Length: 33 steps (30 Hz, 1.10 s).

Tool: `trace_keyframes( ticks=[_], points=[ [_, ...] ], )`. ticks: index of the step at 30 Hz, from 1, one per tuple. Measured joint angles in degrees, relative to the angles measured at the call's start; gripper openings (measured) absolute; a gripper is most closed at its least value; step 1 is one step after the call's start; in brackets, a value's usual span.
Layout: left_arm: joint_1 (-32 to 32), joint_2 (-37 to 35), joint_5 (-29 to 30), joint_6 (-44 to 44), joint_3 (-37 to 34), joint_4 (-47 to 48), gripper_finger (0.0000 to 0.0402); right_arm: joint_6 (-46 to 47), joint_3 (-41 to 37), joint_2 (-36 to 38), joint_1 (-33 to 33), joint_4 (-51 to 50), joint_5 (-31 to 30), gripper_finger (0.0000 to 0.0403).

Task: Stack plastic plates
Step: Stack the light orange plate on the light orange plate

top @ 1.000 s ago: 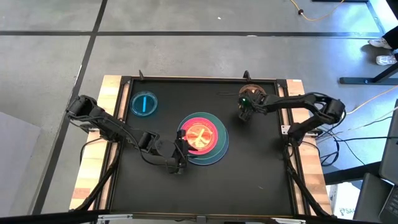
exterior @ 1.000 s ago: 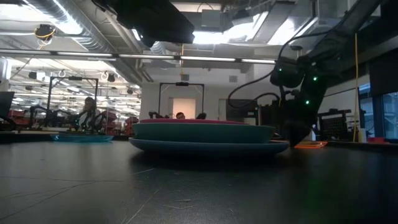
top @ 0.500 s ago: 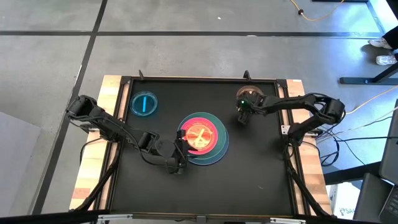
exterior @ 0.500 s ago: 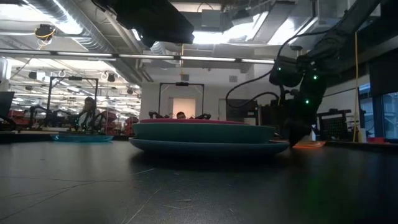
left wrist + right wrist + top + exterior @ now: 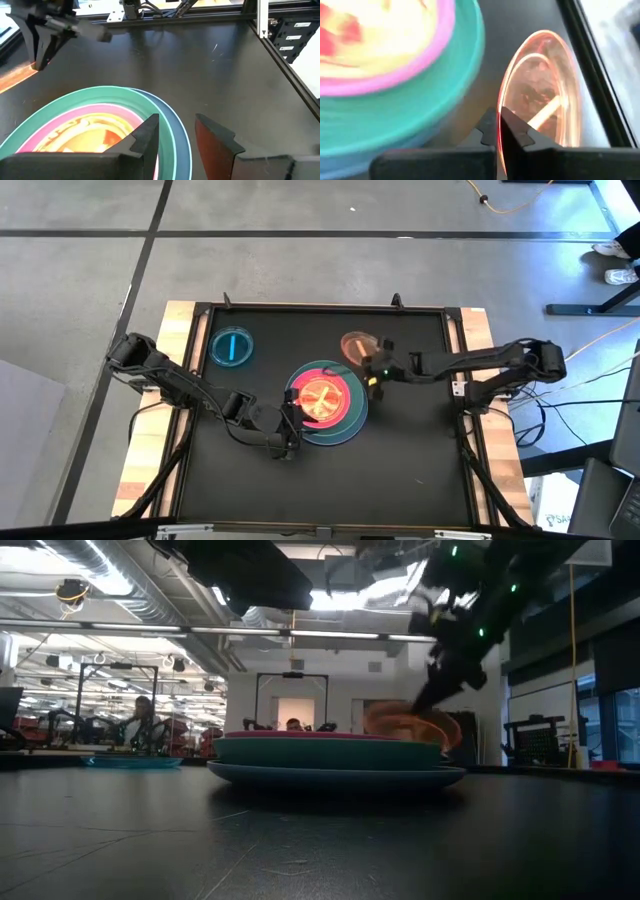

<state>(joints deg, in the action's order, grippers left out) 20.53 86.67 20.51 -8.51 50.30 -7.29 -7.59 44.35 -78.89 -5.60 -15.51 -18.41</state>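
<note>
A stack of plates (image 5: 345,420) stands mid-table: large light blue at the bottom, then teal and pink, with a small yellow-orange dish (image 5: 322,398) on top. My right gripper (image 5: 373,373) is just beyond the stack's far right rim, shut on a translucent orange dish (image 5: 355,345), which also shows in the low view (image 5: 415,725). My left gripper (image 5: 290,425) is open at the stack's near left rim (image 5: 175,131). A small blue dish (image 5: 232,347) lies flat at the far left. My right gripper pinches the orange dish's rim (image 5: 501,102) between its two fingers, one on each face of the dish. The dish sticks out ahead of the fingers, tipped up on edge. In the low view it hangs tilted below the gripper, off the table. My left gripper has one finger (image 5: 145,132) over the teal plate's rim; I cannot tell whether it touches.
A raised black frame (image 5: 455,380) with wooden boards outside it borders the dark table. There is bare tabletop near the front edge and on the right side. People and benches show in the room beyond, in the low view.
My right gripper has gone up and toward the table's left, from the far right toward the stack. It carries the orange dish, which was lying on the table and is now lifted clear and tipped on edge.
</note>
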Motion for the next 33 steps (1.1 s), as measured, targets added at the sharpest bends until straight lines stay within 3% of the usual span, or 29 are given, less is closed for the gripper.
trace_keyframes(
  ticks=[7,15,21,33],
  points=[
    [0.11,0.00,-0.02,0.02,0.00,-0.11,0.0119,0.90,0.27,-0.18,9.17,10.72,0.30,0.0002],
    [0.11,0.00,-0.02,0.04,0.00,-0.58,0.0119,0.08,0.27,-1.01,15.21,18.40,6.72,0.0002],
    [0.11,-0.02,-0.04,0.09,0.00,-1.79,0.0119,-0.22,0.29,-5.56,16.14,25.60,9.59,0.0002],
    [0.11,-0.02,-0.19,0.11,0.00,-1.87,0.0119,1.75,0.27,-13.36,16.08,29.89,11.42,0.0014]
  ],
)
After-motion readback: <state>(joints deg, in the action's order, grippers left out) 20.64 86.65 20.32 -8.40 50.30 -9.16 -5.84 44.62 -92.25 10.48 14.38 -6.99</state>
